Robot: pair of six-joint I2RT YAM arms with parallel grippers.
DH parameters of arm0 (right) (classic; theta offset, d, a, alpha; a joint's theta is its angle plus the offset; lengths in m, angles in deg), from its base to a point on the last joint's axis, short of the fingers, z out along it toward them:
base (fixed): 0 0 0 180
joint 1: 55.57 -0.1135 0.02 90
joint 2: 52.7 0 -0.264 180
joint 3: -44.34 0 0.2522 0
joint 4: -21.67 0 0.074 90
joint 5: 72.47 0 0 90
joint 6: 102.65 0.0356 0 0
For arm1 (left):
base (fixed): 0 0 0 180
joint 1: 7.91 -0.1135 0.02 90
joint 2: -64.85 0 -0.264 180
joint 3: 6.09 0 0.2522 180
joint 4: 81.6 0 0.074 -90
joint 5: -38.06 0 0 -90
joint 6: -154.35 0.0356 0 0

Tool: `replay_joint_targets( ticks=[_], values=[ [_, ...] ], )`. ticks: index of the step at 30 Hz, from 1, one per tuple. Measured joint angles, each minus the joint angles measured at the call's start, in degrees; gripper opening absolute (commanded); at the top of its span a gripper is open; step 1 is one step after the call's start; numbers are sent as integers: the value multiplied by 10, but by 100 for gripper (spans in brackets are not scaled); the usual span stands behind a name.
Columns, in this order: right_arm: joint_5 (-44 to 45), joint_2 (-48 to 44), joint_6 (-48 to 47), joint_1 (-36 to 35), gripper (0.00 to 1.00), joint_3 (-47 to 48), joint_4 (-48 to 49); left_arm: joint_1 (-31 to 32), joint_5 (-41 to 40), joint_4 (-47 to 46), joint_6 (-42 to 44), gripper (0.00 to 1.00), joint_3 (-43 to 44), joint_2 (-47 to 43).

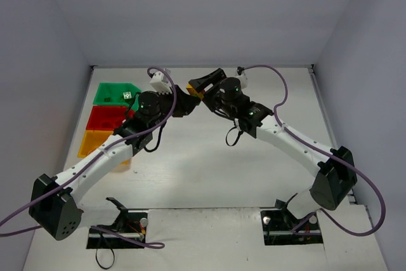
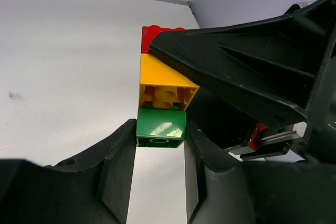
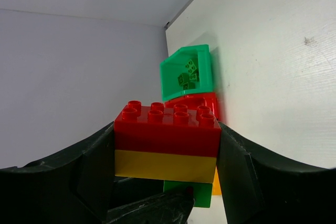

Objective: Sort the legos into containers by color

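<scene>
I am holding the stacked plastic bricks (image 1: pixel 194 89) aloft, upper centre of the overhead view: left gripper (image 2: pixel 160 141) clamping the green brick (image 2: pixel 160 127), right gripper (image 3: pixel 167 153) clamping the red-and-yellow pair (image 3: pixel 167 139). Next, I judge: pulling them apart.

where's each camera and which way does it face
top external: above and behind the bases, looking down on the table; both arms show whole.
left wrist: on the left arm, facing the brick stack; left gripper clamps its green end.
right wrist: on the right arm, facing the green bin; right gripper clamps the stack's red end.
shared: both wrist views show the stack.
</scene>
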Motion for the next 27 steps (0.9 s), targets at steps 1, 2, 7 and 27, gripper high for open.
replay_joint_targets(
  ticks=[1, 2, 7, 27],
  values=[
    [-5, -3, 0, 2, 0, -3, 0, 0, 1, -2, 0, 0, -3, -1],
    [-9, -6, 0, 5, 0, -8, 0, 2, 3, -3, -1, 0, -6, -2],
    [8, -14, -2, 50, 0, -23, 0, 3, 4, 10, -6, 0, -30, -38],
    [-57, -69, -336, 91, 0, -153, 11, -307, -37, 225, 38, 4, 109, 106]
  ],
)
